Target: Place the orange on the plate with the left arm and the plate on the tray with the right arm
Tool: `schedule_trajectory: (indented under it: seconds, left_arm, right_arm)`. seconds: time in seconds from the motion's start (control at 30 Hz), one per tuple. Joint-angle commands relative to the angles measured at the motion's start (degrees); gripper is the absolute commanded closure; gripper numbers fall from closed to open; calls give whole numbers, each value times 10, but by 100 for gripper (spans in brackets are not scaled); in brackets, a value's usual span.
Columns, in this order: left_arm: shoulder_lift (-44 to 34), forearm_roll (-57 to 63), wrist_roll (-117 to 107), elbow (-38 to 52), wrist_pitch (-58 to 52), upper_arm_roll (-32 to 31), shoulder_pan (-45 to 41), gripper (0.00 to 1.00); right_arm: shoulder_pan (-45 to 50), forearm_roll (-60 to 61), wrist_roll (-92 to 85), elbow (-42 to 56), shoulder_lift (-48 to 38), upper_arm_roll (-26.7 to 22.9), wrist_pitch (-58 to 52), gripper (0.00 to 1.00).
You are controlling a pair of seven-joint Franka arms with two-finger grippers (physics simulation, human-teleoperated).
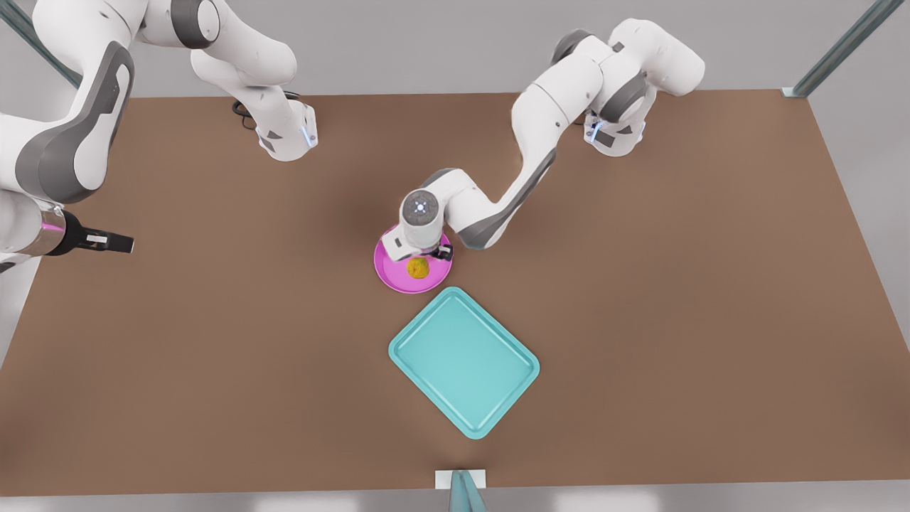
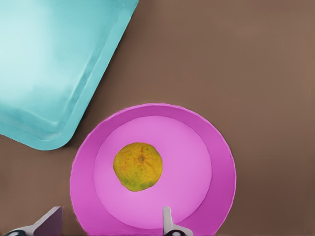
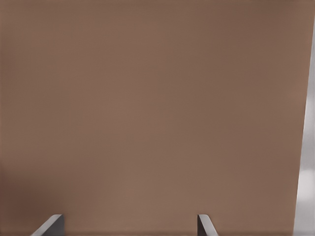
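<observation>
The orange (image 1: 418,268) (image 2: 138,166) rests in the middle of the pink plate (image 1: 389,273) (image 2: 222,147), free of any grip. Directly above them hovers my left gripper (image 1: 423,254) (image 2: 108,227), open, one fingertip (image 2: 167,220) over the plate's rim and the other off its edge. The teal tray (image 1: 463,361) (image 2: 49,64) lies flat just beside the plate, toward the table's front edge, not touching it. My right gripper (image 1: 122,244) (image 3: 128,227) waits at the front view's far left, open over bare table with nothing between its fingers.
The brown table (image 1: 675,299) stretches wide on both sides of the plate and tray. Its edge (image 3: 306,147) lies close to the right gripper. A small white-and-teal fixture (image 1: 461,485) sits at the front edge.
</observation>
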Motion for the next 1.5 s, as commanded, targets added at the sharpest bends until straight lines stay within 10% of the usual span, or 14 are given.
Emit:
schedule_trajectory:
  seconds: [0.0,0.13,0.23,0.33,0.57,0.77,1.03,1.47]
  left_arm:
    - [-88,-32,-12,4,-279,3,93,0]
    - [-200,-28,357,4,-412,236,223,0]
    - [-199,-31,390,8,-408,301,227,0]
    - [-342,-17,381,-179,-224,193,310,0]
    - [-288,-12,390,-112,-330,191,312,0]
    - [-288,-19,390,-111,-332,190,312,0]
    - [-291,-19,390,-110,-345,190,312,0]
    - [-291,-18,390,-110,-347,190,312,0]
  right_arm:
    - [0,0,0,0,-1,0,1,0]
    - [0,1,0,0,-1,0,-1,0]
    - [0,0,-1,0,-1,0,-1,0]
    - [0,0,-1,1,-2,0,-1,0]
    - [68,208,-26,-18,150,38,130,0]
    - [179,286,-12,-486,-51,52,544,0]
    - [227,311,-20,-509,65,147,755,0]
    - [258,311,-21,-537,112,170,763,0]
